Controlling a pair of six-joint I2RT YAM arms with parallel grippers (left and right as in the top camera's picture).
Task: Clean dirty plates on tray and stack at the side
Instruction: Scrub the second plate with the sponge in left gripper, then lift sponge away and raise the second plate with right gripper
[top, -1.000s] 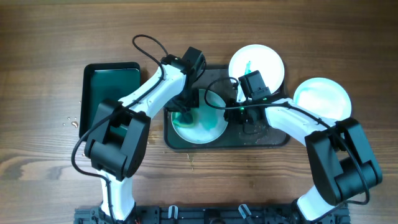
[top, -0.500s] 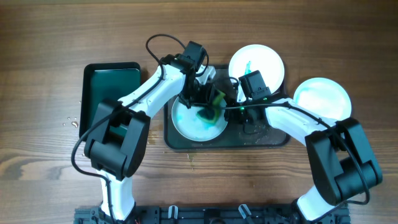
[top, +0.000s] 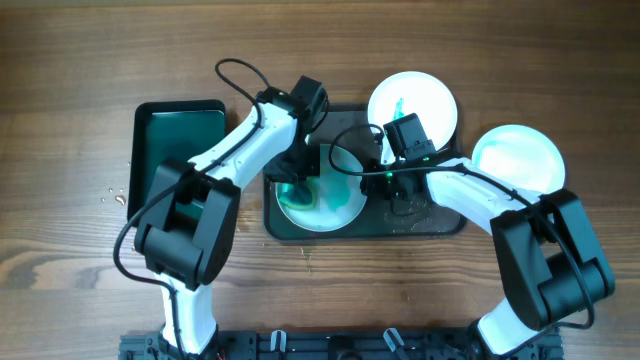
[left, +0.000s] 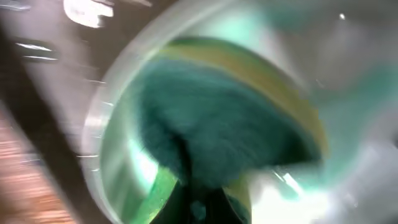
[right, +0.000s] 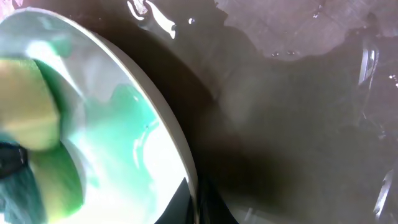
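Left gripper (top: 298, 178): closed on a sponge (left: 217, 124), which is pressed on the left part of the tray plate (top: 335, 205); the wrist view is blurred.
Right gripper (top: 372, 180): clamped on that plate's right rim.
Tray plate: on the tray's left half, with teal smeared across it.
Tray (top: 430, 222): at the table centre, its right half bare and wet.
Far plate (top: 425, 100): at the tray's far right corner, with a small teal smear.
Right plate (top: 520, 160): on the table right of the tray, faintly bluish.
Green tray (top: 178, 150): left of the tray.
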